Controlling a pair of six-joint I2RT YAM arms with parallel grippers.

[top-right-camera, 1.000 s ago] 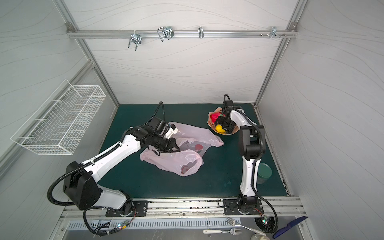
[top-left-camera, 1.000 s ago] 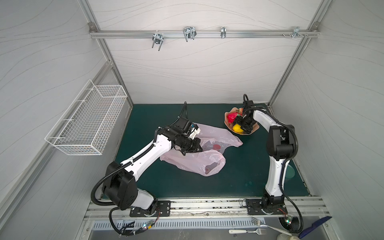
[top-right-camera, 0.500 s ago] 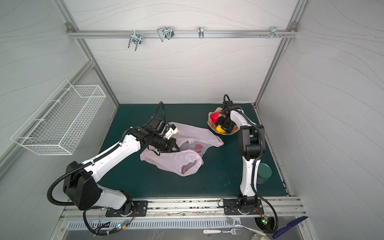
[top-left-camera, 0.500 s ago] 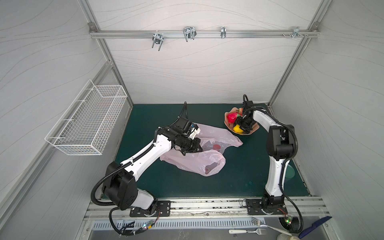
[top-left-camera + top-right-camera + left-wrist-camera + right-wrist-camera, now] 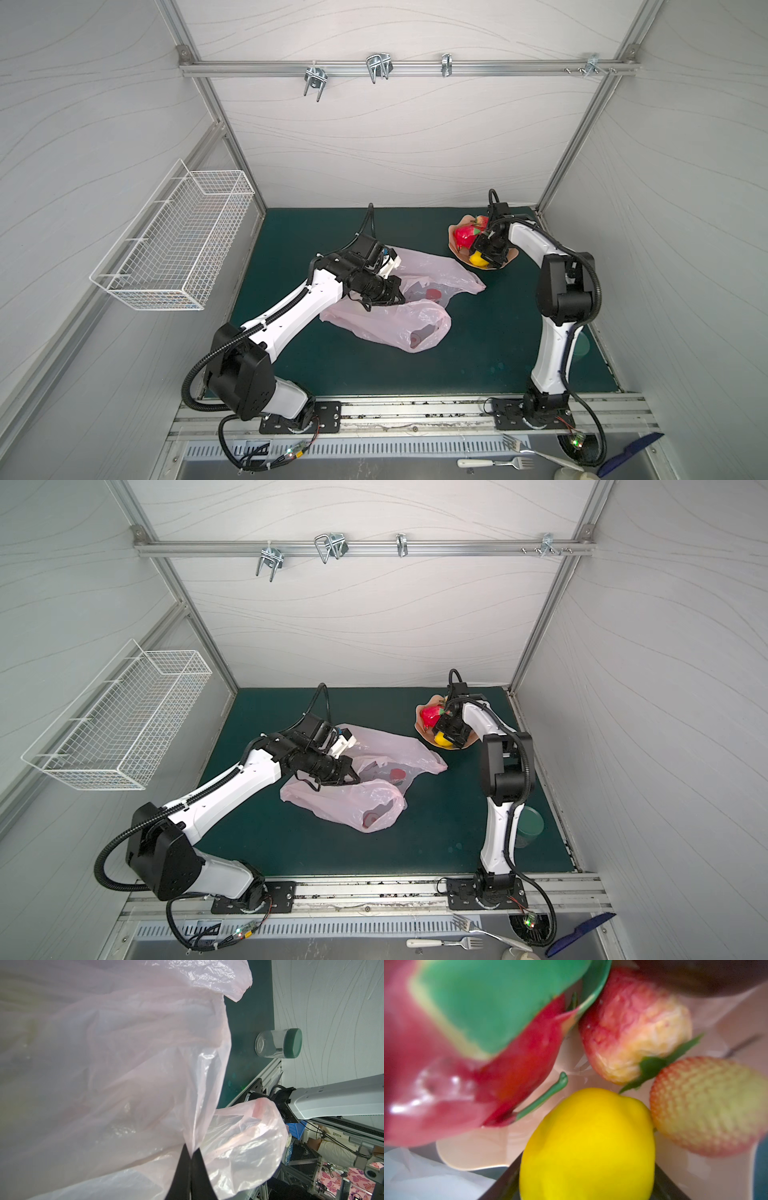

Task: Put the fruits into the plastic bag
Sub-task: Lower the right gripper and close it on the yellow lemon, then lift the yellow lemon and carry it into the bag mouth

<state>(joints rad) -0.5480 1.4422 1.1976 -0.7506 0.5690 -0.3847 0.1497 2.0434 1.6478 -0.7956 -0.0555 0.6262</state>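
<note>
- My left end effector [image 5: 190, 1154] is fully closed and pinches a fold of the plastic bag [image 5: 104, 1064] between its two black fingers; in both top views it sits at the bag's open edge [image 5: 395, 293]
- The plastic bag [image 5: 345, 804] lies crumpled in the middle of the green tabletop [image 5: 478, 353], between my two arms; a red fruit [image 5: 434, 294] shows through the film near the mouth, and a second red shape shows nearer the bag's bottom
- My right end effector [image 5: 586, 1192] is closed wide around the lemon [image 5: 587, 1136], with one dark finger against each flank
- The lemon [image 5: 478, 259] is at the near edge of the peach plate [image 5: 477, 1147], which stands at the far right of the tabletop, close to the bag's nearest corner
- The dragon fruit [image 5: 436, 1095] lies just beside the lemon on the same plate, with a red-and-cream fruit [image 5: 633, 1028], a netted pink-green fruit [image 5: 708, 1105] and a blurred dark fruit [image 5: 695, 976]
- A jar with a green lid [image 5: 530, 823] stands beside my right arm, and a wire basket [image 5: 174, 245] hangs on the left wall
</note>
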